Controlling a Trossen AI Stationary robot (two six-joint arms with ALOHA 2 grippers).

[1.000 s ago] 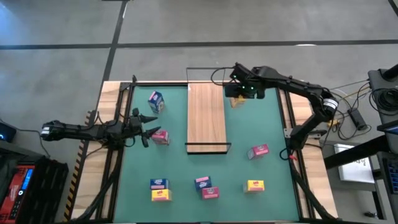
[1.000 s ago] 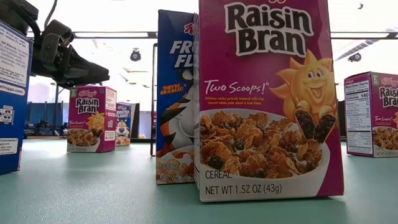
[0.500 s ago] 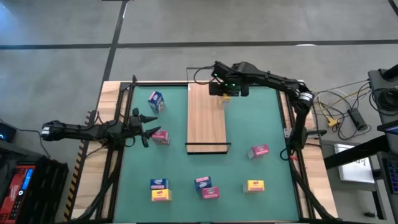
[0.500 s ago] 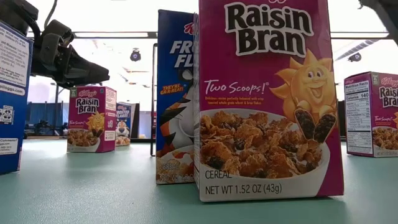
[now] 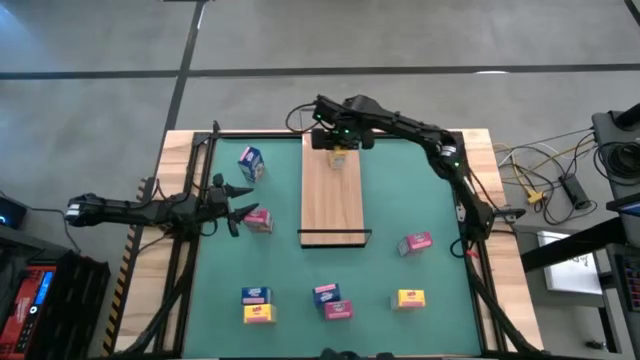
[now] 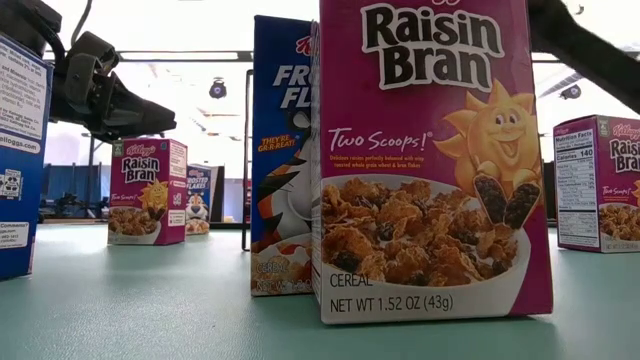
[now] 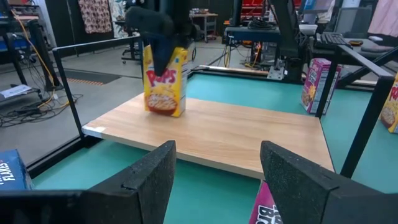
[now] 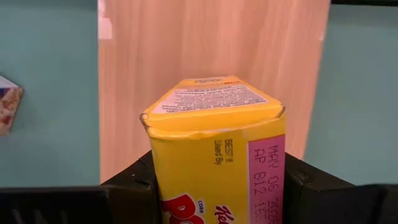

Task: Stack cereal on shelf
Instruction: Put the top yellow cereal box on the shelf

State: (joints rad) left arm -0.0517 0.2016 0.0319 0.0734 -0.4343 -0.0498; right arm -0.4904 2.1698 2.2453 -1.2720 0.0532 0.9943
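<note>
My right gripper [image 5: 338,140] reaches over the far end of the shelf [image 5: 332,195], a light wooden plank with black wire frames at its short ends, and is shut on a yellow cereal box [image 7: 165,82]. The left wrist view shows that box upright, right at the plank's surface. My left gripper [image 5: 238,205] waits open at the table's left, level, beside a pink box [image 5: 259,220] that stands on the green table. My right gripper pinches the yellow box between its two fingers [image 8: 134,183], on two opposite sides of its upper part [image 8: 270,174]. The fingers come steeply from above. The box hangs upright below them over the plank's far end [image 7: 186,124]; whether its bottom touches the wood I cannot tell.
More cereal boxes stand on the green table: a blue one [image 5: 250,163] far left, a pink one [image 5: 415,243] at the right, and several along the near edge [image 5: 330,300], including a yellow one [image 5: 410,298]. In the low view a Raisin Bran box [image 6: 425,160] stands close up.
My right gripper has carried the yellow box toward the table's left, from beside the shelf's far right corner to over the plank's far end, staying shut on it. The box has stayed upright.
</note>
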